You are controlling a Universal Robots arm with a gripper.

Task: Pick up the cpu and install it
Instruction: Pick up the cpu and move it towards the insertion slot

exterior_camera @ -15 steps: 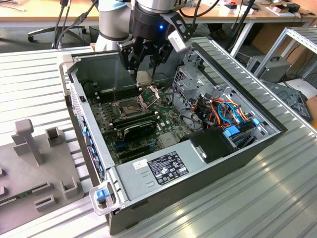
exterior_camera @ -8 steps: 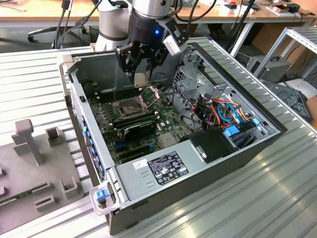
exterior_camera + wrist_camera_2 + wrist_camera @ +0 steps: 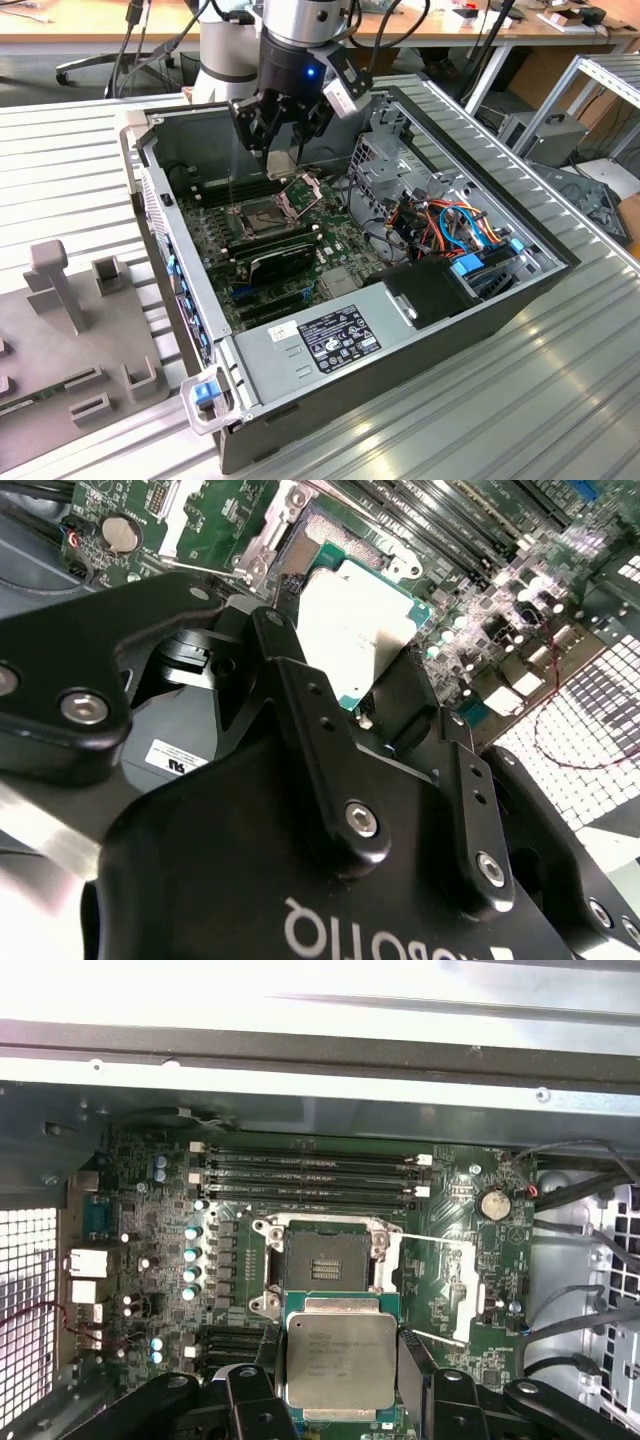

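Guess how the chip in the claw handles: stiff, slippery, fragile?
Probably stiff: the chip sits flat in the claw, no sag. Its smooth metal face looks slippery, gripped at the edges. Thin, so likely light and easily tilted near the open socket.

- The arm (image 3: pixel 300 20) was a round silver tube with a black end and a little blue light (image 3: pixel 313 70).
- The pincer (image 3: pixel 280 145) was black, with shiny round screws (image 3: pixel 361 820) and white letters (image 3: pixel 330 935).

A ribbed metal table (image 3: pixel 520 400) carries the open computer case (image 3: pixel 260 365) and a grey fixture tray (image 3: pixel 50 340).
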